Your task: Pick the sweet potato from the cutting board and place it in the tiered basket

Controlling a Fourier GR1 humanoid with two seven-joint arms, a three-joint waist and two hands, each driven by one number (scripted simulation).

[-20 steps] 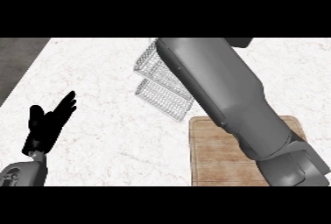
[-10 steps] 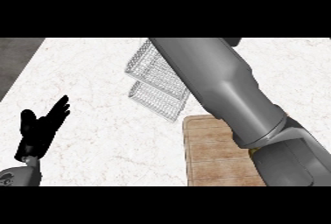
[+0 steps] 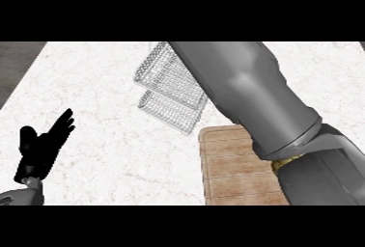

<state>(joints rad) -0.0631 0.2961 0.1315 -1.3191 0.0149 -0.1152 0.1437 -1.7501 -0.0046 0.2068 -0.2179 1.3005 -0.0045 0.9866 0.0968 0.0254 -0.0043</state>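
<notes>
Broad bare worktop [image 3: 107, 91] across left and centre, open passage there. Left hand [image 3: 44, 147] rests low at left edge, fingers straight, well apart from tiered basket [image 3: 171, 89]. Right forearm [image 3: 249, 96] slants over basket's right side and cutting board [image 3: 231, 169], blocking approach from right. Board's left strip exposed. Narrow worktop gap between basket and board.

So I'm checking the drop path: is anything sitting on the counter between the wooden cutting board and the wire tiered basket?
Nothing visible does. The wooden cutting board and the wire tiered basket lie close together, with only bare white marble counter between them. The grey right forearm covers the basket's right side, so that part cannot be checked.
</notes>
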